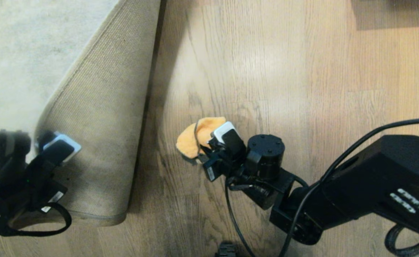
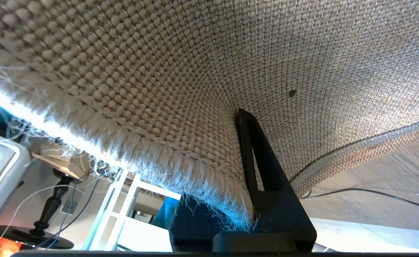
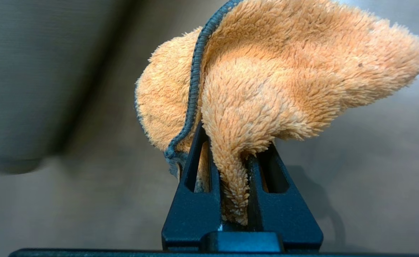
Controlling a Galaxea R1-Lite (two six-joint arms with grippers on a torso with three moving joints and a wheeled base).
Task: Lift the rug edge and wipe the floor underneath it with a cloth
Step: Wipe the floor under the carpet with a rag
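With my left claw (image 1: pixel 57 144) pinching the folded-back, tan-backed light grey rug edge (image 1: pixel 99 117) and my right claw (image 3: pixel 231 167) clamped on the fluffy orange cloth (image 1: pixel 198 137) over the brown wood-plank floor (image 1: pixel 284 78), I'd press flat and sweep toward the fold.

Matte black right arm (image 1: pixel 356 185) with a round screw-dotted joint cap, white markings, looping black cables, white-and-black wrist blocks, black slotted wedge-shaped fingers (image 3: pixel 195 200)
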